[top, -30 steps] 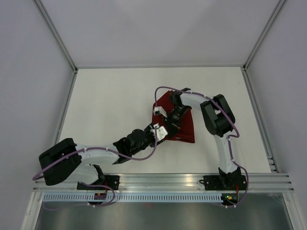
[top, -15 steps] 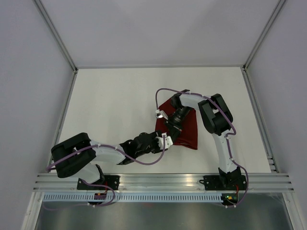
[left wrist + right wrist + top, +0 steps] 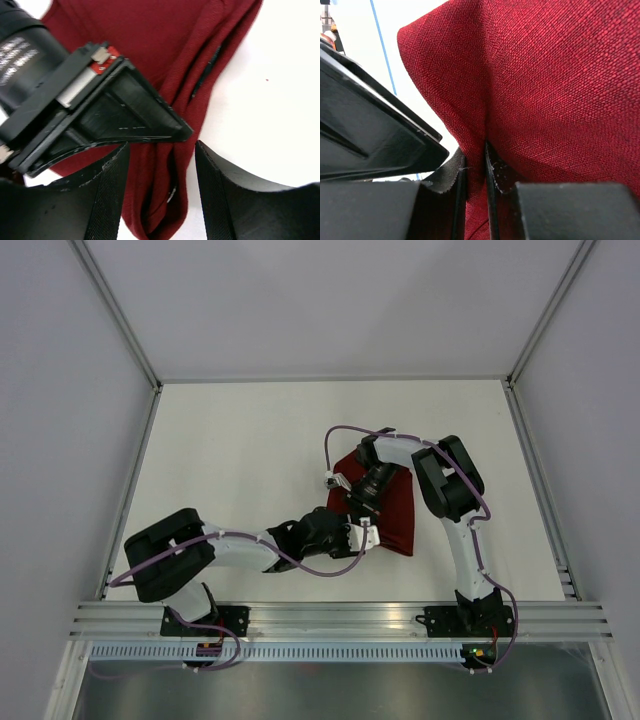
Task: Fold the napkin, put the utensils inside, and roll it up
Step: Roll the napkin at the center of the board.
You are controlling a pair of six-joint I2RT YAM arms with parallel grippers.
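On the smooth white table (image 3: 230, 460), right of centre, the napkin (image 3: 398, 515) lies bunched in soft maroon folds, coarse-woven, its near edge doubled into a rounded roll. Bare tabletop spreads wide to its left and beyond it. The right gripper (image 3: 475, 175) pinches a raised crease of cloth, jaws nearly closed. The left gripper (image 3: 162, 170) stands half open astride the rolled edge, gripping nothing.

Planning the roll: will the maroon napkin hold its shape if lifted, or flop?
Probably floppy: the napkin puckers into a ridge where the right end effector pinches it. Its layers bunch softly, so it would likely sag. The coarse weave probably resists slipping.
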